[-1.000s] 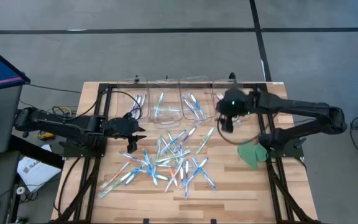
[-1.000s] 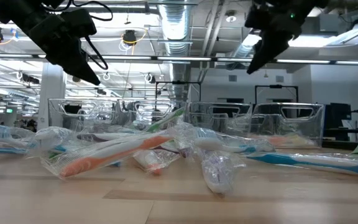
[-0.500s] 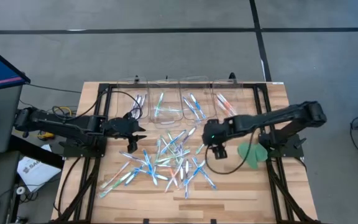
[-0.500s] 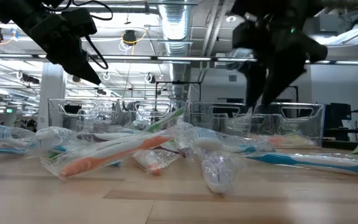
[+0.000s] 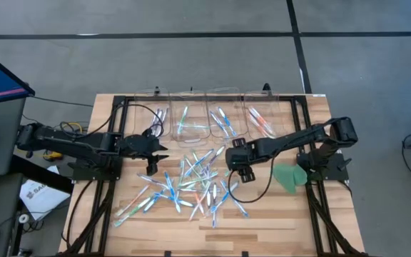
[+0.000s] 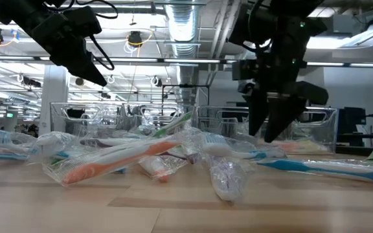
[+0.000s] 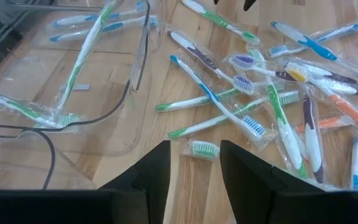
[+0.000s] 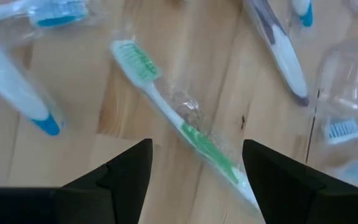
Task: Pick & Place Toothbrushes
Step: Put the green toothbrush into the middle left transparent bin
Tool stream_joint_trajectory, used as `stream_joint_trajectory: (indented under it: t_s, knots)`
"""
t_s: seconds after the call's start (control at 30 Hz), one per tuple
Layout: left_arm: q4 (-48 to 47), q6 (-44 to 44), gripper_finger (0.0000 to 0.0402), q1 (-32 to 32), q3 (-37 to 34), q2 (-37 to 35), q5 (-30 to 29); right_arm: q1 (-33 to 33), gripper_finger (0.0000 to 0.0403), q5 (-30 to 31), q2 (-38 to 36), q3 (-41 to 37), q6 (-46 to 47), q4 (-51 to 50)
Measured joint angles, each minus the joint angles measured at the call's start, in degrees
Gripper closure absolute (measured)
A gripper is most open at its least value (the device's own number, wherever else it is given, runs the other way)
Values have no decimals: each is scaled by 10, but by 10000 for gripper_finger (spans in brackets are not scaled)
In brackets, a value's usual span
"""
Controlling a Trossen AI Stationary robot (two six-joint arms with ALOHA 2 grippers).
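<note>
Several wrapped toothbrushes (image 5: 195,182) lie scattered flat on the wooden table's middle; in the low view the pile (image 6: 141,152) fills the foreground. My right gripper (image 5: 235,165) hangs open low over the pile's right edge (image 6: 267,129). In its wrist view the open gripper (image 8: 197,186) has a green-and-white toothbrush (image 8: 179,124) lying on the wood between and ahead of the fingers, untouched. My left gripper (image 5: 160,150) waits open above the pile's left side (image 7: 194,180), high up in the low view (image 6: 89,68).
Clear plastic bins (image 5: 212,114) stand in a row along the far edge, each with a few toothbrushes inside. A green heart-shaped piece lies on the right. Black frame rails (image 5: 113,178) run along both sides. Bare wood (image 5: 262,214) shows near the front.
My right gripper has swung from above the far bins toward the near edge and the table's left, and has dropped down low over the right side of the toothbrush pile. The left arm and the toothbrushes have kept still.
</note>
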Motion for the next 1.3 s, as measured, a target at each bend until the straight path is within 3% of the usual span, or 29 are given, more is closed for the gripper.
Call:
stream_joint_trajectory:
  t_s: [0.4, 0.63, 0.8, 0.97, 1.3]
  knots:
    - [7, 0, 268, 0, 0, 0, 0, -13, 159, -10, 67, 2, -39, 21]
    - [9, -1, 268, 0, 0, 0, 0, -47, 159, -106, 94, 6, -35, 9]
    - [10, -1, 268, 0, 0, 0, 0, -53, 166, -124, 90, 5, -16, 12]
    - [11, -2, 268, 0, 0, 0, 0, -48, 215, -126, 90, 14, -5, 7]
    - [11, -6, 268, 0, 0, 0, 0, -40, 388, -143, 92, 18, 44, 29]
